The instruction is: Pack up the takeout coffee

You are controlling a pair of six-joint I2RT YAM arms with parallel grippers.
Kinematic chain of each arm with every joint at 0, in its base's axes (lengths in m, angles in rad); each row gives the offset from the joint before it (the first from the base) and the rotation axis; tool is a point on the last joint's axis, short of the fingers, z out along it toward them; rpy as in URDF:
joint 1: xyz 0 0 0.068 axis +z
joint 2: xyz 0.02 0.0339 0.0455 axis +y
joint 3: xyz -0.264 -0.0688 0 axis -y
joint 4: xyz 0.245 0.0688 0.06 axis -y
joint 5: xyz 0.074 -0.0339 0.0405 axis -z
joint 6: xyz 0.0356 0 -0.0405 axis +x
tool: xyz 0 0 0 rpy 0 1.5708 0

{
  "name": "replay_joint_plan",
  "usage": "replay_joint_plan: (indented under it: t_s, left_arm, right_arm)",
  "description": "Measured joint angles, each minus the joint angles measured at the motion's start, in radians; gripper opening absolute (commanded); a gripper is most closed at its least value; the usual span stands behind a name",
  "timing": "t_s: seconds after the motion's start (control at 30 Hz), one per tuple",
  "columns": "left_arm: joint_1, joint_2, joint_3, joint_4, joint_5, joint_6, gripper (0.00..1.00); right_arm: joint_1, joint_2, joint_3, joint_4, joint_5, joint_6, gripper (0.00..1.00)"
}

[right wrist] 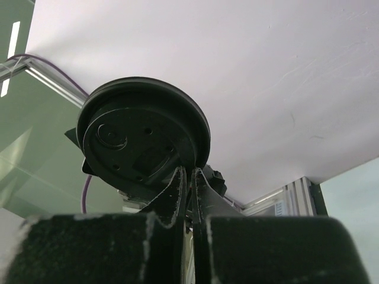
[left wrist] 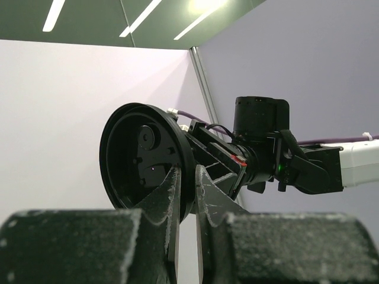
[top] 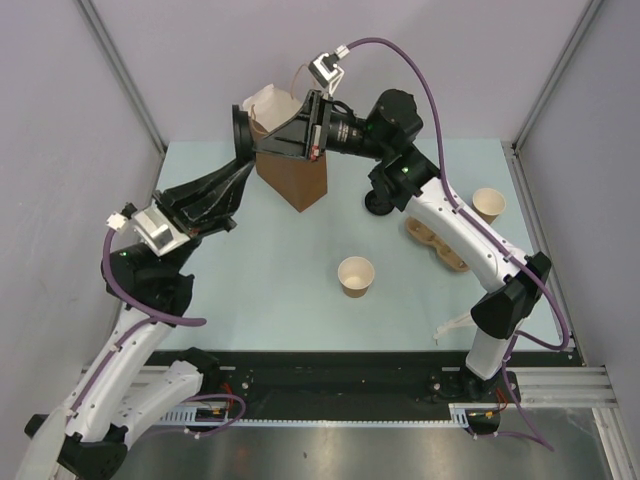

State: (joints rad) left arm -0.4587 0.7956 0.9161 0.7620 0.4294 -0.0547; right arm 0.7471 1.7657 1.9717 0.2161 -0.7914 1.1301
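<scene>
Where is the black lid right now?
Top view, far centre-left: the black lid is held in the air by the left gripper and right gripper, beside the brown paper bag's mouth.

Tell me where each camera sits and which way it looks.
Top: above and behind the arm bases, looking down on the table; both arms show, meeting near the bag.
Left wrist: behind the left hand, looking up toward the ceiling; its fingers pinch a black lid.
Right wrist: behind the right hand, looking up along the wall; its fingers show.
Shared: both wrist views show that lid.

Lidless tan paper cup (top: 356, 276) upright on table (top: 280, 290); black lid (top: 243, 128) aloft.
</scene>
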Motion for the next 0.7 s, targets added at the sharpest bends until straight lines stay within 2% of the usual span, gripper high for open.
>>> replay_joint_plan:
  t_s: [0.03, 0.1, 0.13, 0.2, 0.33, 0.4, 0.47, 0.53, 0.7]
  left_arm:
    - [0.0, 0.0, 0.0, 0.0, 0.001, 0.003, 0.07]
    - [0.0, -0.002, 0.0, -0.002, 0.001, 0.005, 0.13]
    - [-0.001, -0.004, 0.0, -0.007, 0.001, 0.008, 0.24]
    - [-0.001, -0.008, 0.0, -0.023, -0.001, 0.014, 0.35]
    - [-0.004, -0.025, -0.006, -0.077, -0.016, 0.033, 0.64]
    - [-0.004, -0.042, -0.019, -0.109, -0.027, 0.038, 0.68]
    - [-0.004, -0.064, -0.037, -0.152, -0.036, 0.042, 0.81]
    - [-0.004, -0.085, -0.05, -0.198, -0.042, 0.056, 0.9]
    - [-0.004, -0.166, -0.093, -0.357, -0.087, 0.082, 1.0]
  right_arm:
    - [0.0, 0.0, 0.0, 0.003, 0.0, 0.002, 0.0]
    - [-0.001, 0.0, 0.0, 0.006, 0.0, 0.002, 0.0]
    - [-0.002, 0.0, 0.0, 0.006, 0.0, 0.001, 0.0]
    - [-0.004, 0.0, 0.0, 0.005, -0.002, -0.004, 0.0]
    - [-0.013, 0.0, -0.003, -0.007, -0.003, -0.029, 0.0]
    - [-0.023, -0.002, -0.011, -0.019, -0.003, -0.039, 0.0]
    - [-0.031, -0.004, -0.022, -0.029, -0.003, -0.05, 0.0]
    - [-0.041, -0.01, -0.038, -0.04, -0.003, -0.059, 0.0]
    - [-0.109, -0.053, -0.103, -0.1, -0.009, -0.121, 0.0]
